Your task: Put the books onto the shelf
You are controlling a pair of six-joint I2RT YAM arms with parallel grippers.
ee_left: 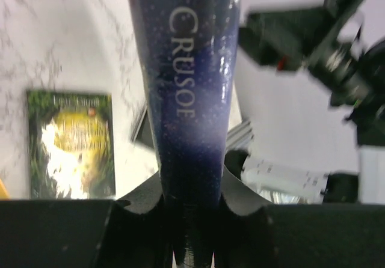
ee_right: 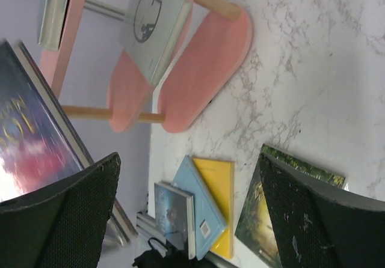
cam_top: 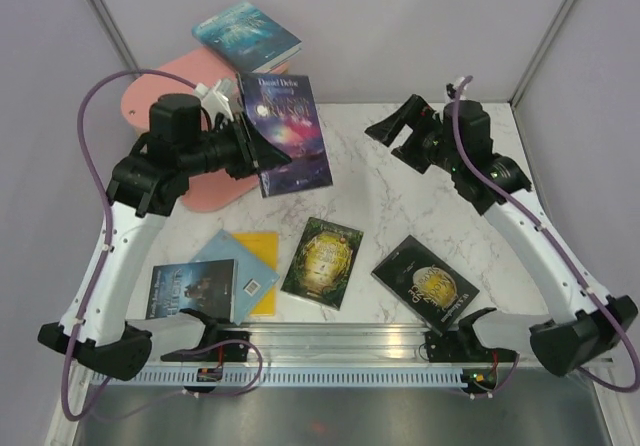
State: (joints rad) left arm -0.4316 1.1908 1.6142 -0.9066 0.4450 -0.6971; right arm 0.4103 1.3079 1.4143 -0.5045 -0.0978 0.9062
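My left gripper [cam_top: 262, 156] is shut on the spine edge of a dark purple book [cam_top: 290, 136], held up over the table beside the pink shelf [cam_top: 215, 191]. In the left wrist view the book [ee_left: 192, 88] rises edge-on from between the jaws of the left gripper [ee_left: 191, 202]. My right gripper [cam_top: 395, 126] hangs open to the right of that book, holding nothing. Its fingers [ee_right: 319, 214] stand wide apart. A teal book [cam_top: 245, 36] lies on the shelf's top board. A grey-white book [ee_right: 150, 30] leans in the shelf [ee_right: 204, 70].
On the table lie a green-gold book [cam_top: 322, 261], a dark book with a gold moon [cam_top: 425, 284], and a yellow book [cam_top: 262, 266] under a light blue one [cam_top: 235, 266] and a dark picture-cover one [cam_top: 192, 291]. Grey walls stand behind.
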